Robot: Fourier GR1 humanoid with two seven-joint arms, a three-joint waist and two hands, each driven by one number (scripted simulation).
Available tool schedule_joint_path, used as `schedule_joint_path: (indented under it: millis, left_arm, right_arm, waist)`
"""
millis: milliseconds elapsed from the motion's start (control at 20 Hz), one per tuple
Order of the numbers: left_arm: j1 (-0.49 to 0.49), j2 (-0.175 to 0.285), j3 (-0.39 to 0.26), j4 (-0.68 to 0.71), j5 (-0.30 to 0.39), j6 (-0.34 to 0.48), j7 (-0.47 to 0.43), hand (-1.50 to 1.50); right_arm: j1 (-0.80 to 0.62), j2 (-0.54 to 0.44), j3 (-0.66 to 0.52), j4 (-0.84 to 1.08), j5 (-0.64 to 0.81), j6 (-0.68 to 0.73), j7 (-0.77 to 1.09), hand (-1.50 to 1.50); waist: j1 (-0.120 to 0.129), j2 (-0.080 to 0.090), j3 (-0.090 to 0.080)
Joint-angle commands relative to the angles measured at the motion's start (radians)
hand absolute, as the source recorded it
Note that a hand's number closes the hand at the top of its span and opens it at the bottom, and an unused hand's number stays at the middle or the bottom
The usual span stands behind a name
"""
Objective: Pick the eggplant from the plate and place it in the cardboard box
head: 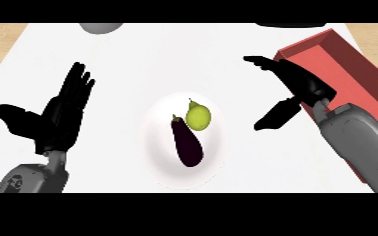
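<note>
Purple eggplant [187,144] is lying untouched on the white plate [159,147] at frame centre. I'm hovering the right hand [299,80], fingers spread and empty, centre right beside the red box [347,67]; the left hand [63,112] is resting open at left. Grasping and boxing are both awaiting me.

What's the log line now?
eggplant: on plate, ungrasped | right hand: open, between plate and red box | left hand: open, resting left

Bare worktop [251,155] lies open between the right hand [303,82] and the plate [156,145] to its left. On the plate, a yellow-green fruit [198,116] touches the eggplant [187,142] on the hand's side, crowding its far end. The red box [354,65] stands close behind the hand.
</note>
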Motion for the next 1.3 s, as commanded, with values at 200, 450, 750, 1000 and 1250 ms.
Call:
schedule_joint_path:
  millis: [200,450,750,1000,1250]
  left_arm:
    - [-0.006,-0.028,0.024,0.015,-0.030,0.000,0.005,0.00]
    - [0.036,-0.023,0.050,-0.046,-0.022,-0.036,0.026,0.00]
    - [0.036,-0.059,0.055,0.001,-0.067,-0.066,-0.019,0.00]
    - [0.035,-0.044,0.108,-0.029,-0.048,-0.105,0.044,0.00]
    - [0.026,-0.106,0.085,-0.011,-0.097,-0.093,0.021,0.00]
  right_arm:
    - [-0.109,0.092,-0.039,-0.130,-0.162,0.194,0.367,-1.50]
    - [-0.213,0.257,-0.057,-0.070,-0.152,0.187,0.469,-1.50]
    - [-0.214,0.361,-0.039,-0.104,-0.062,0.173,0.605,-1.50]
    - [-0.142,0.419,-0.047,0.012,0.041,0.181,0.483,-1.50]
    - [-0.098,0.499,-0.010,0.061,0.145,0.159,0.442,-1.50]
  waist:
    - [-0.014,0.002,0.002]
    - [-0.004,0.003,0.002]
    - [-0.011,0.002,0.002]
    - [-0.007,0.004,0.003]
    - [-0.006,0.004,0.003]
